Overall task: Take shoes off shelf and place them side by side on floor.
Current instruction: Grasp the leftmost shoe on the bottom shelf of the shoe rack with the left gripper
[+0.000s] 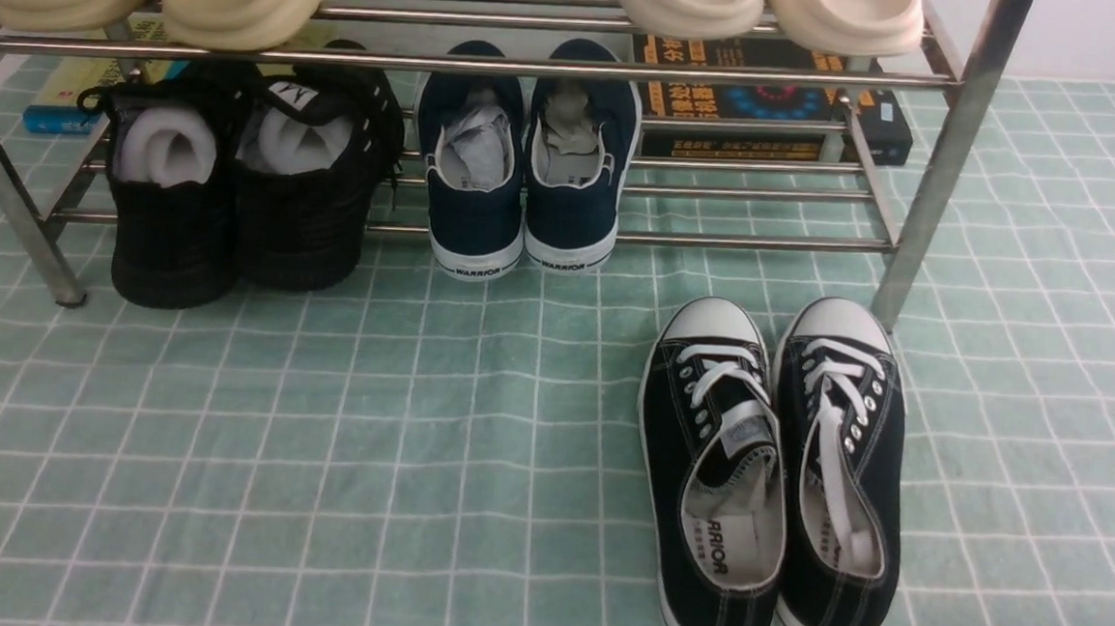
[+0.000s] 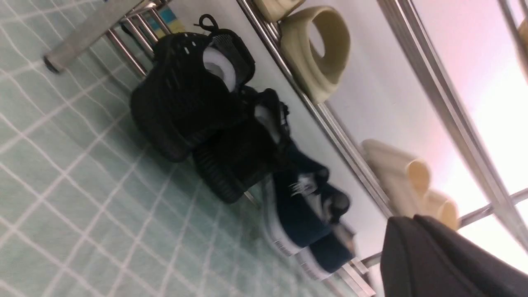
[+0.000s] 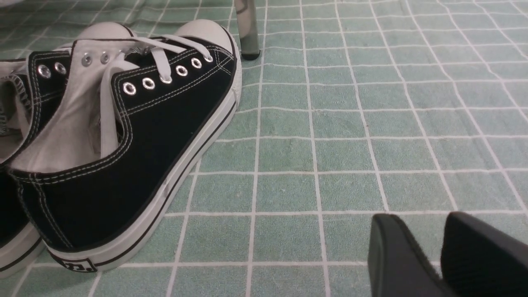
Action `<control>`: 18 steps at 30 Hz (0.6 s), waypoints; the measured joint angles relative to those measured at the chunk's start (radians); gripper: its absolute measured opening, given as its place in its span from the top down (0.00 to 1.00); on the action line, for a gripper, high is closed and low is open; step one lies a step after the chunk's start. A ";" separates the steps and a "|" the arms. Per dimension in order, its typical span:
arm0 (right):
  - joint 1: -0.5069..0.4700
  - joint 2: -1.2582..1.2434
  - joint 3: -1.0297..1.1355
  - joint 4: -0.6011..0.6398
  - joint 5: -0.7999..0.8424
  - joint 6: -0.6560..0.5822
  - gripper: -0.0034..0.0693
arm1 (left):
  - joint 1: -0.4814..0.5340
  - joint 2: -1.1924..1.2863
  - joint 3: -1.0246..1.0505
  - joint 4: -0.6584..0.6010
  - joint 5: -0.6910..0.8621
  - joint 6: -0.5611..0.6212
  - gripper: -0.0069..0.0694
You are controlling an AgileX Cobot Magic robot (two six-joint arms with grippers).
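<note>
Shoes [image 1: 236,187] of black knit mesh sit on the lower tier of the shelf [image 1: 630,71], at its left end. They are side by side and touching, with their heels turned outward and overhanging its front bar toward the floor [image 1: 317,453]. Grey-white paper fills each opening, small white dashes mark the uppers, and a black lace loop sticks out of one. Just beside them on the same tier stands a navy pair [image 1: 528,156]. A black canvas pair [image 1: 770,471] lies on the floor before the shelf's right leg. The left tool [image 2: 413,222], near the shelf, is closed on nothing. The right tool [image 3: 439,220], low in front of the shelf's right leg, has its fingers partly open and is empty.
</note>
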 joint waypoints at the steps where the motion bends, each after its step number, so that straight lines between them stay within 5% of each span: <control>1: 0.000 0.000 0.000 0.000 0.000 0.000 0.67 | 0.000 0.059 -0.043 0.009 0.043 0.037 0.91; 9: 0.000 0.000 0.000 0.000 0.000 0.000 0.67 | 0.000 0.612 -0.293 0.050 0.470 0.337 0.89; 15: 0.000 0.000 0.000 0.000 0.001 0.000 0.67 | 0.000 0.906 -0.489 0.147 0.465 0.355 0.76; 18: 0.000 0.000 0.000 0.000 0.001 0.000 0.67 | 0.000 1.070 -0.624 0.204 0.447 0.317 0.60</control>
